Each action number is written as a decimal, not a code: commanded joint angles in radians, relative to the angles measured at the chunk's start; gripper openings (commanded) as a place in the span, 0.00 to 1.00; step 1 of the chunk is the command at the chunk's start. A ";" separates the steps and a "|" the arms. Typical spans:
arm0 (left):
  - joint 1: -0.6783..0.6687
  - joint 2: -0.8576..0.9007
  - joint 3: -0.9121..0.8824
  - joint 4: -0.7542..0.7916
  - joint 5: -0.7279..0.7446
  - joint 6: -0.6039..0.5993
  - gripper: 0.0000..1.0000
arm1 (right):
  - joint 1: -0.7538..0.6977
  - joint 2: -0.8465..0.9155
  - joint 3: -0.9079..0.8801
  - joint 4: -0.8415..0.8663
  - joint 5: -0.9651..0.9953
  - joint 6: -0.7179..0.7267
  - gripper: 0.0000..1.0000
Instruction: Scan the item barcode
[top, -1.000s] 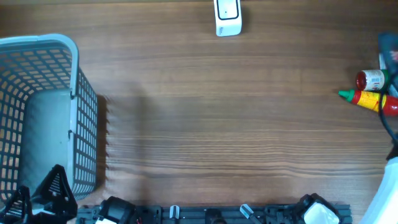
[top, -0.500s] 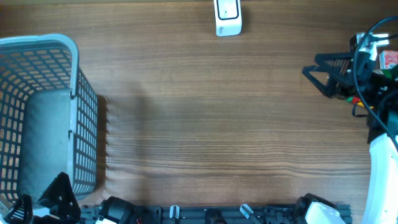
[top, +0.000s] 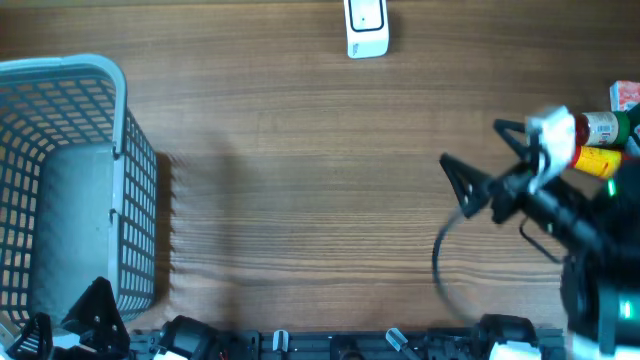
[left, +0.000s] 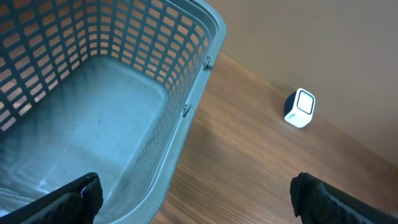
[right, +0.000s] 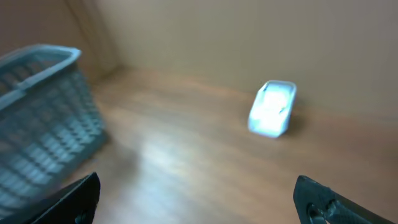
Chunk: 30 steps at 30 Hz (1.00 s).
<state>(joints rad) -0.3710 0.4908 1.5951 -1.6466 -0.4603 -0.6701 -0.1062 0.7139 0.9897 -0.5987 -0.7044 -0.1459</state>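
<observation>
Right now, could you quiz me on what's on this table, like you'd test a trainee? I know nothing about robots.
1. Fill in: the right arm, beside the green-capped bottle, has its jaws ____.
2. True or false: something lies inside the basket.
3. The white scanner stands: A) in the basket B) at the table's far edge C) between the right arm's jaws.
Key: 1 open; 2 false; 3 B.

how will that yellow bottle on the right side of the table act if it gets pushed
The yellow bottle lies on its side and looks round, so a sideways nudge would probably roll it. It sits close beside the red and white bottle, so that one may get bumped and shift too.
</observation>
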 joint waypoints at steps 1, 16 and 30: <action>0.003 -0.004 -0.002 0.000 -0.013 0.009 1.00 | 0.004 -0.225 -0.162 0.119 0.083 -0.255 1.00; 0.003 -0.004 -0.002 0.000 -0.013 0.009 1.00 | 0.006 -0.711 -0.985 0.776 0.372 0.328 1.00; 0.003 -0.004 -0.002 0.000 -0.013 0.009 1.00 | 0.096 -0.710 -0.985 0.611 0.524 0.265 1.00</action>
<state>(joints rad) -0.3710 0.4908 1.5944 -1.6493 -0.4603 -0.6701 -0.0154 0.0154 0.0059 0.0071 -0.2001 0.1333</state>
